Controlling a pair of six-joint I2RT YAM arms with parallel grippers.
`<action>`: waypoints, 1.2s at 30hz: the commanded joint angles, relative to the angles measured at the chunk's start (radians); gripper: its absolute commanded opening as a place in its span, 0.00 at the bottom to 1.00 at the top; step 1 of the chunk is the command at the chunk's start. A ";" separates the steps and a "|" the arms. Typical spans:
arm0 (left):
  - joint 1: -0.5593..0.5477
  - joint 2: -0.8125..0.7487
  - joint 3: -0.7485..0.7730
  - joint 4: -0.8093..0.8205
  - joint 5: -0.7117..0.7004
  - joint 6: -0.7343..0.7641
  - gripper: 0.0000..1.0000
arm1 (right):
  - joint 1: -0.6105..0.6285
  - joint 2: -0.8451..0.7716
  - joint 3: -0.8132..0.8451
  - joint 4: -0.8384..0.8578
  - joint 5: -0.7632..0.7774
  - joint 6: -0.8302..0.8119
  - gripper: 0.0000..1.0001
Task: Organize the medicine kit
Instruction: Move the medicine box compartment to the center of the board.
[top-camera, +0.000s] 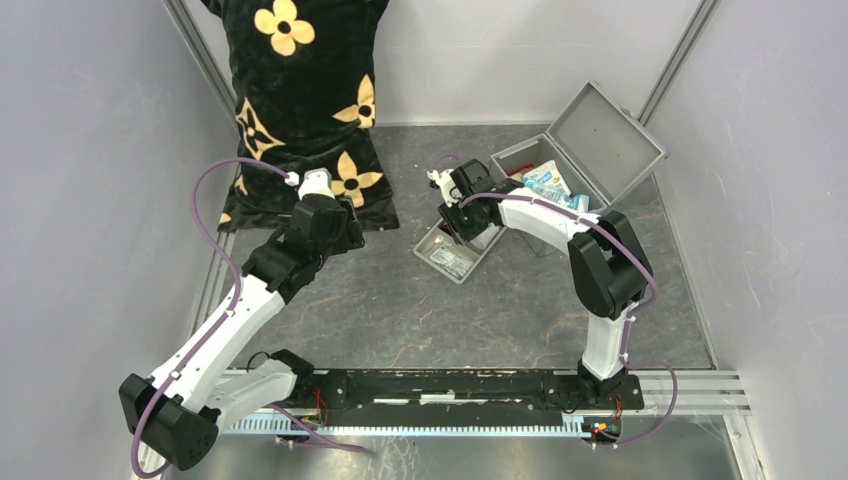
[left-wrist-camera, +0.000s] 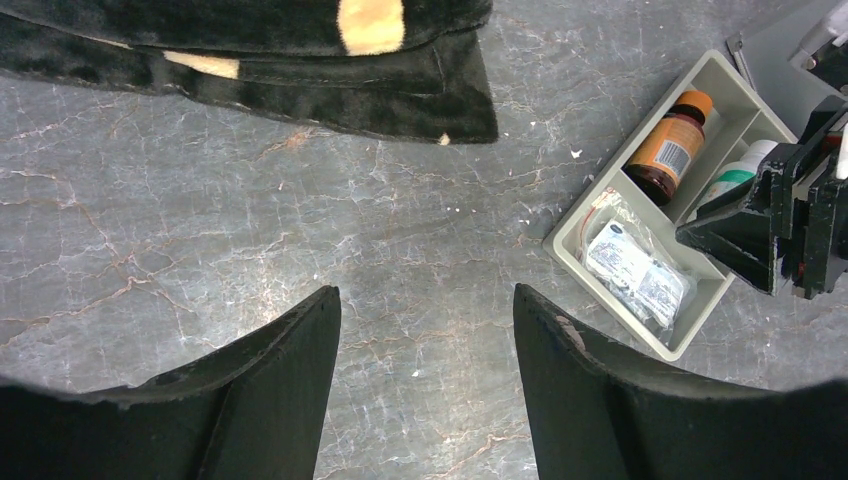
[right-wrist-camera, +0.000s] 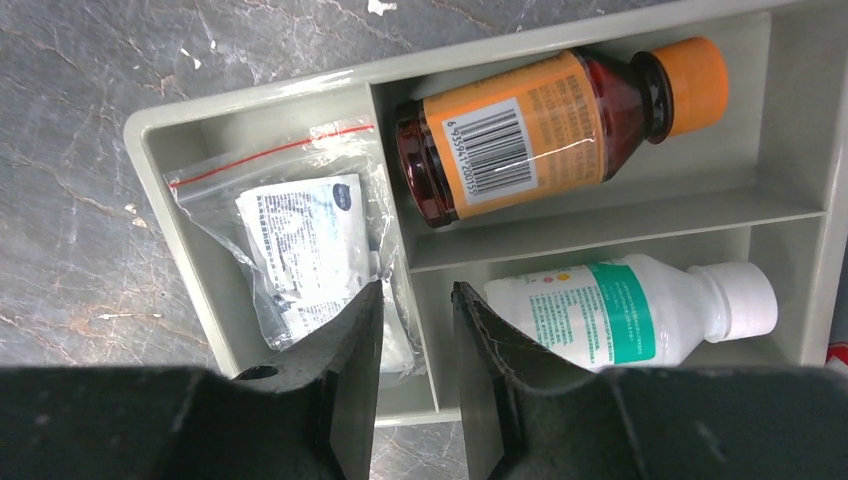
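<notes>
A grey divided tray (top-camera: 428, 250) lies on the table left of the open grey medicine case (top-camera: 520, 155). In the right wrist view the tray (right-wrist-camera: 160, 180) holds an amber bottle with an orange cap (right-wrist-camera: 520, 135), a white bottle with a green label (right-wrist-camera: 620, 315) and a clear zip bag of packets (right-wrist-camera: 300, 240). My right gripper (right-wrist-camera: 417, 290) is narrowly open and straddles the tray's inner divider between the bag and the white bottle. My left gripper (left-wrist-camera: 427, 295) is open and empty above bare table, left of the tray (left-wrist-camera: 560, 245).
A black pillow with gold flowers (top-camera: 300, 100) leans at the back left, close to my left gripper (top-camera: 340, 225). The case's lid (top-camera: 607, 140) stands open at the back right, with blue and white packets (top-camera: 550, 183) inside. Walls enclose the table.
</notes>
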 joint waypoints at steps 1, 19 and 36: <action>0.002 -0.004 0.033 0.007 -0.003 0.001 0.71 | 0.002 0.015 0.022 -0.031 0.009 -0.033 0.37; 0.003 -0.003 0.036 0.006 -0.003 0.004 0.71 | 0.002 0.132 0.059 0.005 -0.004 -0.096 0.18; 0.003 -0.008 0.030 0.009 -0.006 0.003 0.71 | 0.100 0.035 0.034 0.033 -0.093 -0.119 0.00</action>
